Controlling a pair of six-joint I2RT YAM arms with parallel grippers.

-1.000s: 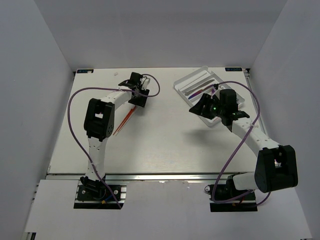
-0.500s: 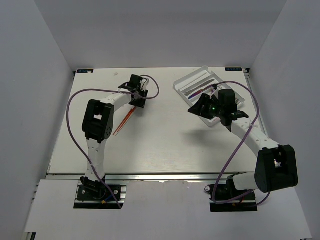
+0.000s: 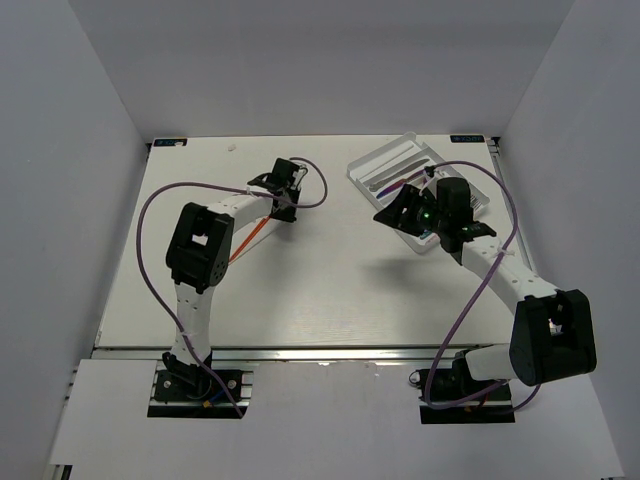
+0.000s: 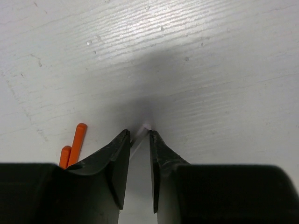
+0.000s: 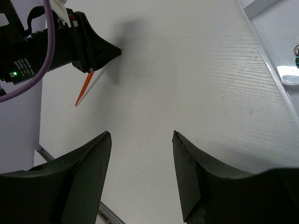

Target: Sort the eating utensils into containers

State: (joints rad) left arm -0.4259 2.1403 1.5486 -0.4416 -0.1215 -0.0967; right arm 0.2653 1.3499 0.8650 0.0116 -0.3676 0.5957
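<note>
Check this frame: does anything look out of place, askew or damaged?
The white tray sits skewed to the edges of the table, at its far right. Two orange-handled utensils lie outside the tray, on the table by the left pincer. Nothing looks spilled or damaged.

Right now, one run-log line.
left end effector: jaws narrow around pale sliver, grip unclear | red-orange handles: just beside it | right end effector: open, empty

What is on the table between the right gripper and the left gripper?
Nothing: only bare white table separates the left gripper and the right gripper, as the right wrist view shows.
</note>
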